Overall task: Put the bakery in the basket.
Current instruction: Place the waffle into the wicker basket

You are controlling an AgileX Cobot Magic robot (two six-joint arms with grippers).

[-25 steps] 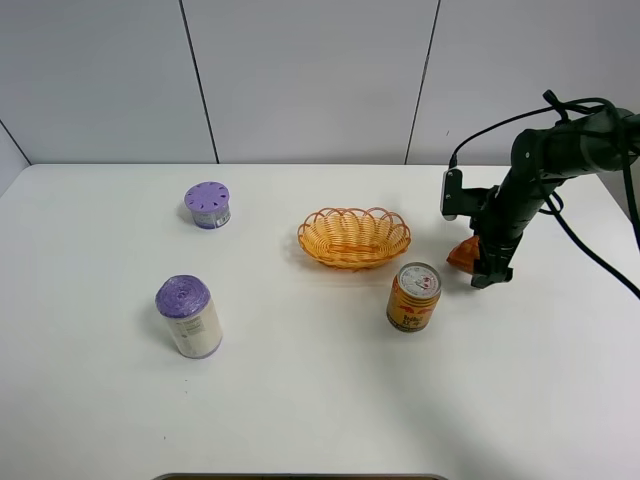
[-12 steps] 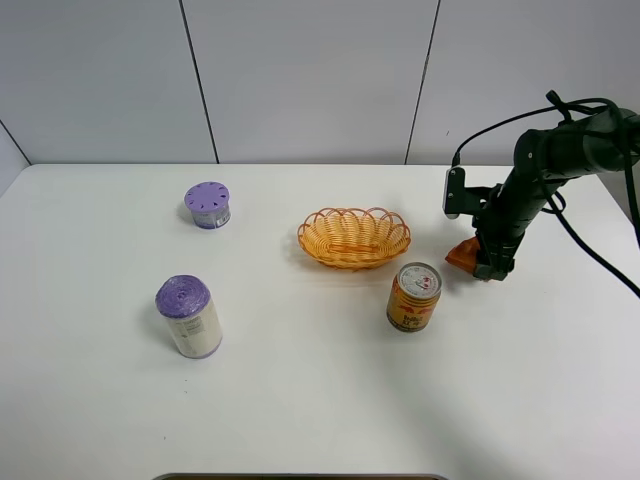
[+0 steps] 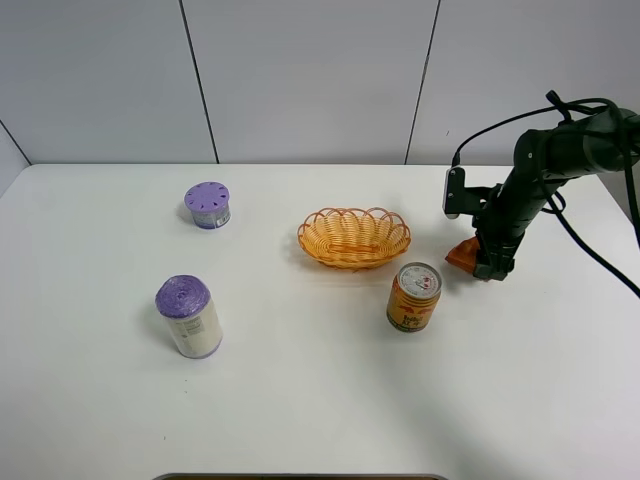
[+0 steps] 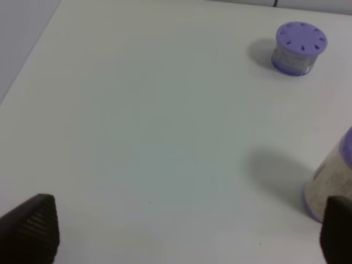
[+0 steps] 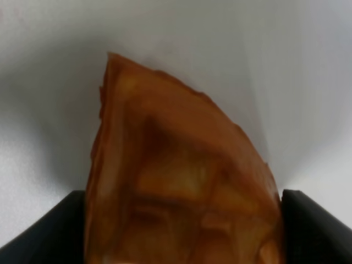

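Inside your right claw (image 5: pixel 181 223), clamped, the bakery (image 5: pixel 176 176) points its tip and long axis straight outward; your left claw (image 4: pixel 184 228) gapes.

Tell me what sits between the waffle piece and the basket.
Only bare white table lies between the waffle piece and the basket, as the exterior high view shows; the red-and-gold can stands just off that line, nearer the camera.

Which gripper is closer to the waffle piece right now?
Right. The right gripper is on the bakery, with its fingers against both sides. The left gripper is far across the table, by the purple-lidded containers.
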